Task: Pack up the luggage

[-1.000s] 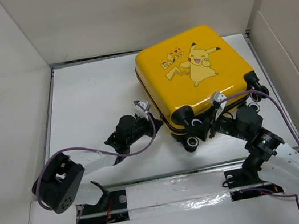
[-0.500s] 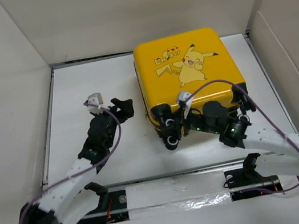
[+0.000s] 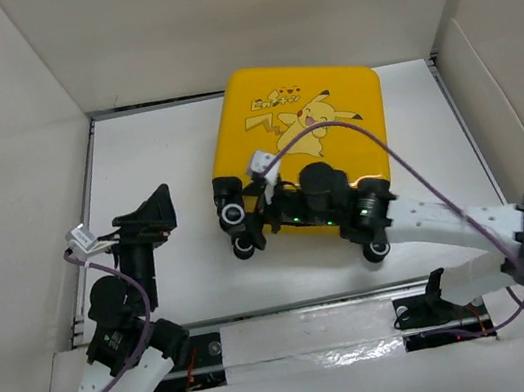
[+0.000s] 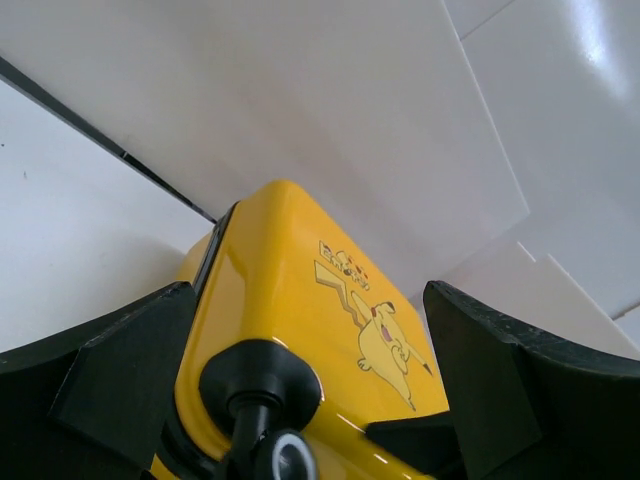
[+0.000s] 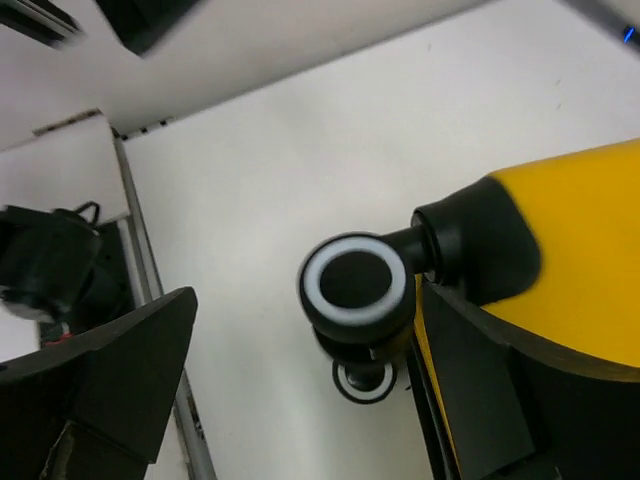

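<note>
Yellow and shiny, the suitcase (image 3: 320, 150) lies flat and shut on the white bench (image 3: 163, 152). Its cartoon picture (image 3: 301, 118) faces up. It sits close to the far edge of the bench, a bit to the right of the middle. It is turned a little, so its sides do not line up with the bench edges. Its black wheels point toward the near edge.

The right arm (image 3: 429, 222) reaches along the near side of the suitcase to its left corner. The right fingers (image 5: 120, 370) are spread wide there. One black wheel (image 5: 355, 285) with a white ring sits in the gap between them. One finger is right next to the yellow shell, but I cannot tell if it touches, because that part is too dark. A purple wire (image 3: 412, 180) from this arm loops over the top of the suitcase.

The left fingers (image 4: 110, 370) are near the left edge of the bench, well apart from the suitcase. They are spread wide too and hold nothing. They point toward the suitcase, which shows between them in the left wrist view.

White walls (image 3: 241, 17) stand around the bench.
</note>
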You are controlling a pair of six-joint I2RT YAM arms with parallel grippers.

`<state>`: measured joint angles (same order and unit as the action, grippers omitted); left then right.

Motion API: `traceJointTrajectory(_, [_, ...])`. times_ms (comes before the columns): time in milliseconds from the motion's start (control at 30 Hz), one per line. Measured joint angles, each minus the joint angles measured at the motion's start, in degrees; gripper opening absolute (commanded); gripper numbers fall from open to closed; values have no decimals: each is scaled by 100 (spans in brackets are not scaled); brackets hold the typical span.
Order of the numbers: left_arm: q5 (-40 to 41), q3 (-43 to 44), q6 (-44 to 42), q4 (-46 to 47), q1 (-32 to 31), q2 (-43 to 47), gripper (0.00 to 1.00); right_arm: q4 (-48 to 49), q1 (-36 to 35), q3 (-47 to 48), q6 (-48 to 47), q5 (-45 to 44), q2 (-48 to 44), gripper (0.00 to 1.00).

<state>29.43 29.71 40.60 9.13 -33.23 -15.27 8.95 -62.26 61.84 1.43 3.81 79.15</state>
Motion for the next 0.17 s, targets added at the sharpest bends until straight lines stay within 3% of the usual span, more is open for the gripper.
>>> traceJointTrajectory(167, [-254,85,-39,-247,-20,22,99,-450,289,-490,-321,-855,-2365,100])
